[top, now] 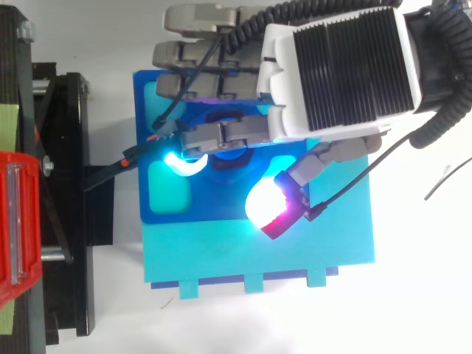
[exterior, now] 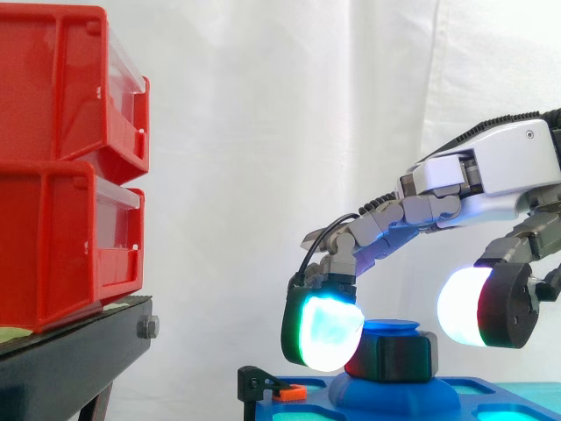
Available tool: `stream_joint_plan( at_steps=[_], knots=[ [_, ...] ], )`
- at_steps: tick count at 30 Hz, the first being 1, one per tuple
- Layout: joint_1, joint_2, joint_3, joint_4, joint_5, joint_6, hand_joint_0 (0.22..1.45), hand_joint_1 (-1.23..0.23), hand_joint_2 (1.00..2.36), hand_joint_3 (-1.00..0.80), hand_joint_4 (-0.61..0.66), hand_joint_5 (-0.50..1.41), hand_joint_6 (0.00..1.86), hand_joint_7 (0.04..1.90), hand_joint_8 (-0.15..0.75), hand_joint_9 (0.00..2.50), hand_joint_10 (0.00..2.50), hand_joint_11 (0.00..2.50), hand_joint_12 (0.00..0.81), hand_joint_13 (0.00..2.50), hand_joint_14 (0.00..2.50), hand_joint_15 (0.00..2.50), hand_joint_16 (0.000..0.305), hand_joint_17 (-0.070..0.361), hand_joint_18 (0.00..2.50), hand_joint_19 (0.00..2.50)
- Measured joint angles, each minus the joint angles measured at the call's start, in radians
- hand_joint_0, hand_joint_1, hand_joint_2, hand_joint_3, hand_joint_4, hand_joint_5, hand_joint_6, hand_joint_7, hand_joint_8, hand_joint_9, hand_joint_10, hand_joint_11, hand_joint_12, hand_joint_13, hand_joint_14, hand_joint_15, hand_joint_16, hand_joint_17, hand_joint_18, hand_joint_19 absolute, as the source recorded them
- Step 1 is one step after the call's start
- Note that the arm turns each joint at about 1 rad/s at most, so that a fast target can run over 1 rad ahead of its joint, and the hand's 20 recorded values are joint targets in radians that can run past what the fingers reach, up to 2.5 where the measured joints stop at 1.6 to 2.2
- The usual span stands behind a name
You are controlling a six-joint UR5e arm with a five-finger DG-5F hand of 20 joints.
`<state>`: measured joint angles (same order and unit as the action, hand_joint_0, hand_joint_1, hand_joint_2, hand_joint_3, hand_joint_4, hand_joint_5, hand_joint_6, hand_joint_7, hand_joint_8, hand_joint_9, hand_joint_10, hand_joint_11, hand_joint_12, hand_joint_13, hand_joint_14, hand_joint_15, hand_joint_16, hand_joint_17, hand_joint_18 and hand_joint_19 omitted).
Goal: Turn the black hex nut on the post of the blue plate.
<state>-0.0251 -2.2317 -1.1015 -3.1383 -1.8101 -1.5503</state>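
Black hex nut (exterior: 392, 355) sits low in frame between the robot hand's (exterior: 500, 167) spread pads, the finger pad (exterior: 324, 331) touching its left and the thumb pad (exterior: 463, 307) apart at right.

No readable txt, no labels, brands, nos. or signs anywhere

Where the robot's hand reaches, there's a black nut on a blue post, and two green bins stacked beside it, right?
Not quite. The side view shows the two stacked bins are red, not green. The rest holds: the hand reaches over a black nut on a blue post.
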Motion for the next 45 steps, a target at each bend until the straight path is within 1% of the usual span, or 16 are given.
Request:
stream_joint_plan(
  at_steps=[5,14,20,22,26,30,36,41,45],
  knots=[
    [-0.007,0.0,0.0,-0.001,-0.01,-0.006,0.49,-0.38,1.0,-0.5,0.27,-0.17,0.5,0.96,0.293,0.37,0.0,0.0,0.383,0.11,0.0,0.0,0.049,0.111,0.0,0.16],
    [-0.013,0.0,0.0,0.001,-0.014,-0.015,0.48,-0.39,1.0,-0.5,0.27,-0.17,0.5,0.96,0.294,0.37,0.0,0.0,0.384,0.11,0.0,0.0,0.049,0.111,0.0,0.16],
    [-0.018,0.0,0.0,0.002,-0.014,-0.024,0.46,-0.51,1.0,-0.5,0.27,-0.17,0.5,0.96,0.298,0.37,0.0,0.0,0.392,0.11,0.0,0.0,0.051,0.115,0.0,0.15],
    [-0.019,0.0,0.0,0.003,-0.015,-0.025,0.45,-0.57,1.0,-0.5,0.27,-0.17,0.5,0.96,0.299,0.36,0.0,0.0,0.397,0.11,0.0,0.0,0.052,0.117,0.0,0.15],
    [-0.019,0.0,-0.001,0.003,-0.015,-0.026,0.44,-0.64,1.0,-0.5,0.26,-0.18,0.5,0.97,0.3,0.35,0.0,0.0,0.4,0.11,0.0,0.0,0.053,0.119,0.0,0.14],
    [-0.014,0.0,-0.001,0.003,-0.009,-0.025,0.44,-0.67,1.0,-0.5,0.27,-0.18,0.5,0.97,0.299,0.35,0.0,0.0,0.4,0.11,0.0,0.0,0.053,0.119,0.0,0.14],
    [0.005,0.0,0.0,0.002,0.023,-0.013,0.46,-0.72,1.0,-0.5,0.25,-0.18,0.5,1.01,0.288,0.35,0.0,0.01,0.389,0.12,0.0,0.0,0.05,0.113,0.0,0.13],
    [0.016,0.0,0.0,0.005,0.04,-0.012,0.48,-0.72,1.0,-0.5,0.24,-0.18,0.5,1.06,0.282,0.35,0.0,0.01,0.383,0.13,0.0,0.0,0.05,0.112,0.01,0.12],
    [0.027,0.0,-0.001,0.018,0.067,-0.012,0.48,-0.72,1.0,-0.5,0.25,-0.18,0.5,1.07,0.278,0.35,0.0,0.0,0.38,0.13,0.0,0.0,0.049,0.111,0.01,0.13]
  ],
)
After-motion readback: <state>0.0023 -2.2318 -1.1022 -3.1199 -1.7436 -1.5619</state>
